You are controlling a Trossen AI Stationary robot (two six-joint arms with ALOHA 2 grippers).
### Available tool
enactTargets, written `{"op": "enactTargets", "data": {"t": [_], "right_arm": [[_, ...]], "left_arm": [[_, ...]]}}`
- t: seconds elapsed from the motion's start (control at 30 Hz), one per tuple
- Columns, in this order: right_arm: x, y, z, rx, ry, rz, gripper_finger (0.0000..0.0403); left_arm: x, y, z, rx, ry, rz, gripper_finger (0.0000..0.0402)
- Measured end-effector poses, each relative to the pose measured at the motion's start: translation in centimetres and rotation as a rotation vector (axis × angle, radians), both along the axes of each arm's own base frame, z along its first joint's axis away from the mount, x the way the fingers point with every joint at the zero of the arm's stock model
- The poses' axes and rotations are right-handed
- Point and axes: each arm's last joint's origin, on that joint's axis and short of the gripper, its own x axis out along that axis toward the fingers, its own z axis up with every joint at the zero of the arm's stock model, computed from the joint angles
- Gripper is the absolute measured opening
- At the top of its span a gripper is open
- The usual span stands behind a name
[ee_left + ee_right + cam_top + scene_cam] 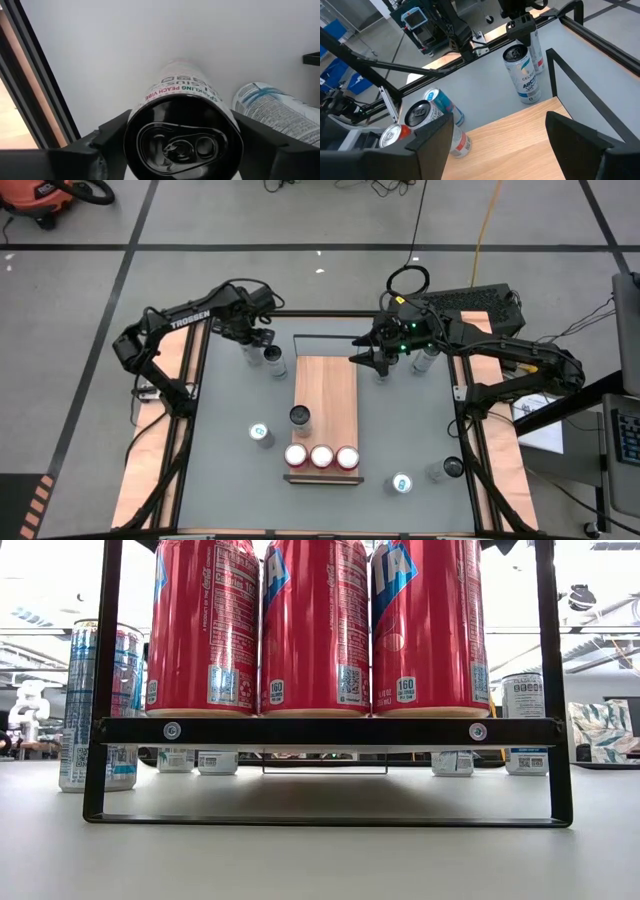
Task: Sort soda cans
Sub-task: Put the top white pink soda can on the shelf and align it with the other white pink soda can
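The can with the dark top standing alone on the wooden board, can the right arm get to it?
Probably yes. The right gripper hovers open over the wooden board's far end, and bare board lies between it and the dark-topped can.

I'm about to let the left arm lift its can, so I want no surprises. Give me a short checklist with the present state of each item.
1. Left gripper straddles the dark-topped can, a finger on each side: ok.
2. Fingers firmly clamped on that can: cannot tell.
3. Neighbouring can stands beside it, apart from the fingers: ok.
4. Wooden board has bare space behind the three red cans and the one dark-topped can: ok.
5. Right gripper is open and empty at the board's far right edge, close to the drop area: ok.
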Motion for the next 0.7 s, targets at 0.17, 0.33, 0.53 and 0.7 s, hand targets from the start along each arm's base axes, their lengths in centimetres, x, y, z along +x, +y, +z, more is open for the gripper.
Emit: {"op": "enactTargets", "data": {"t": [0.17,0.33,0.53,0.7], "right_arm": [[0.0,0.0,0.0,-0.010,-0.001,0.003,0.0287],[0.1,0.0,0.1,-0.010,-0.013,0.008,0.0287],[0.5,0.8,0.7,-0.019,-0.075,0.039,0.0287],[1.1,2.2,2.5,-0.042,-0.134,0.064,0.0287]], "left_arm": [[-0.1,-0.2,0.5,-0.006,-0.013,0.010,0.0245],[-0.6,-0.5,2.9,0.001,-0.027,0.028,0.0244],[-0.9,-1.5,7.2,0.015,-0.048,0.031,0.0244],[-1.1,-3.1,11.6,0.080,-0.156,0.039,0.0244]]}}
